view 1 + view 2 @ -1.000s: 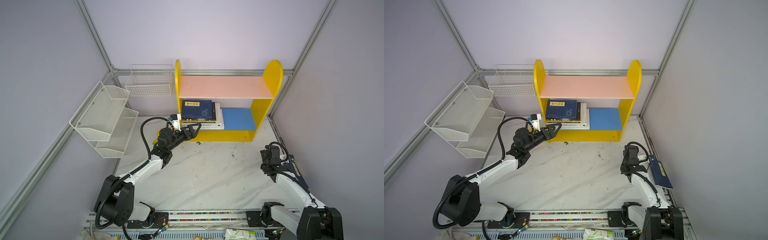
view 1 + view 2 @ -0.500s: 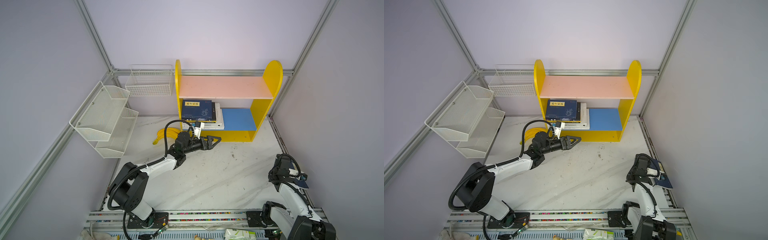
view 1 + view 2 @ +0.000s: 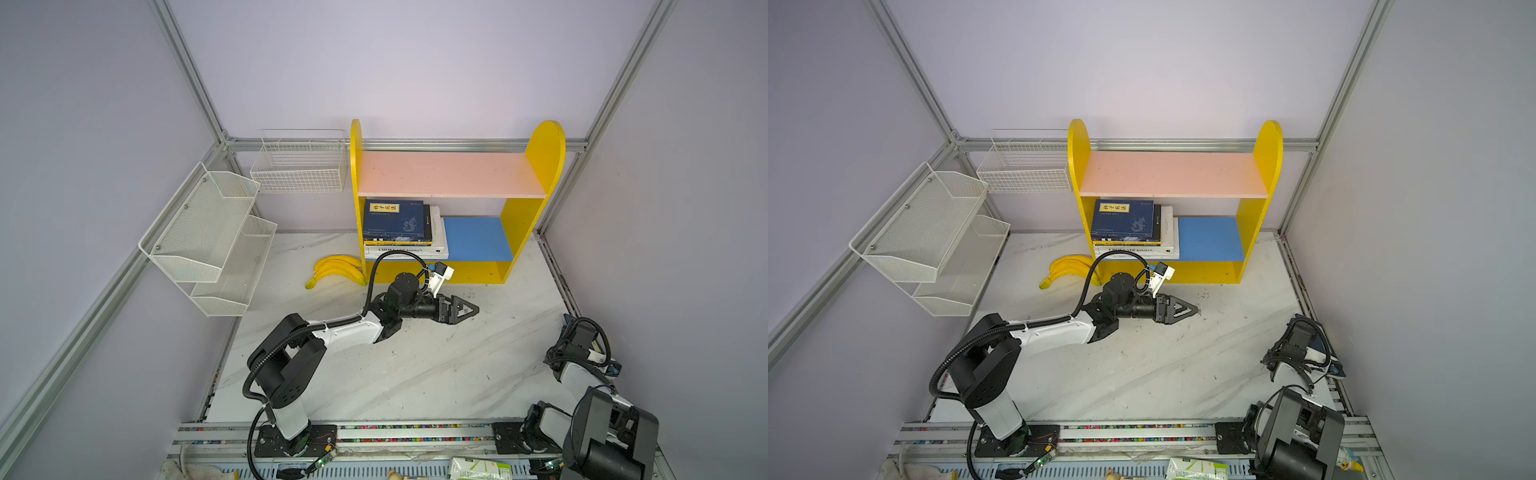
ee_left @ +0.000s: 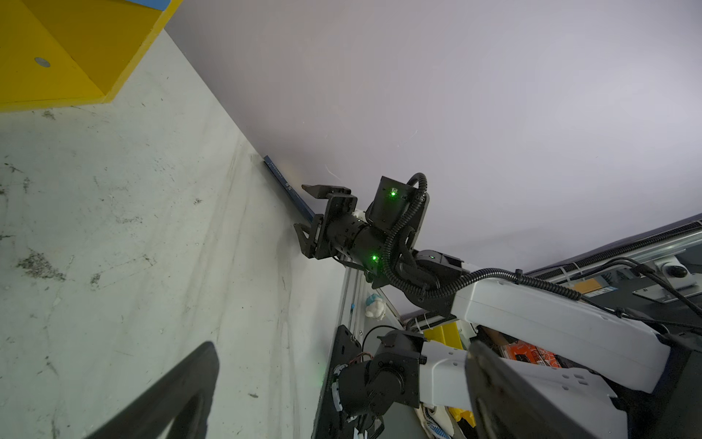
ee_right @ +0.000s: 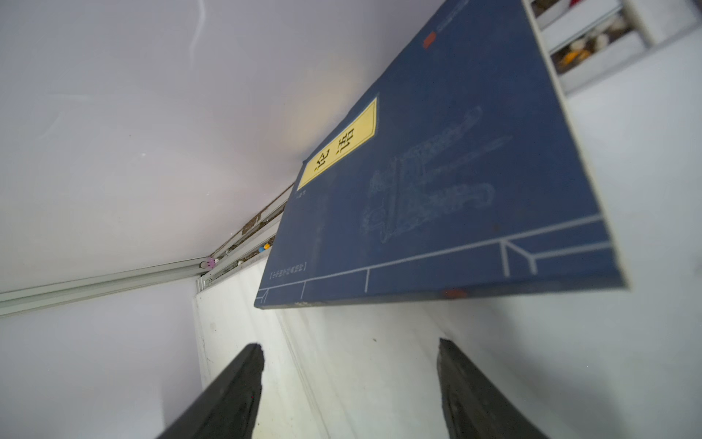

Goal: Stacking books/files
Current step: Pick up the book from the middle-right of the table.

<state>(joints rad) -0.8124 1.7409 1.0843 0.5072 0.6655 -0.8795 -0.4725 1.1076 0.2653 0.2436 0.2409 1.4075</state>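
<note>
Your right jaws stand apart and empty just short of the thin navy book [image 5: 437, 171] with the yellow label reading 论语. It lies at the right edge of the white marbled bench [image 3: 415, 374] against the wall [image 3: 665, 208], so closing from here you could shove it into the edge gap or catch only a corner. Your left jaws hang released over the bench's middle, before the book stack [image 3: 397, 226] at the left end of the blue lower shelf [image 3: 478, 239] of the yellow bookcase [image 3: 519, 232]; its top navy cover is labelled 孙子兵法, above a white spine reading roughly CHOKLADFABRIKEN.

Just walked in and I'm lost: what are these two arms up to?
They are shelving books. A stack of books already lies on the lower board of the shelf. The right gripper, open, faces a navy book at the right edge of the table, not yet gripping it. The left gripper hangs open and empty over the table.
</note>
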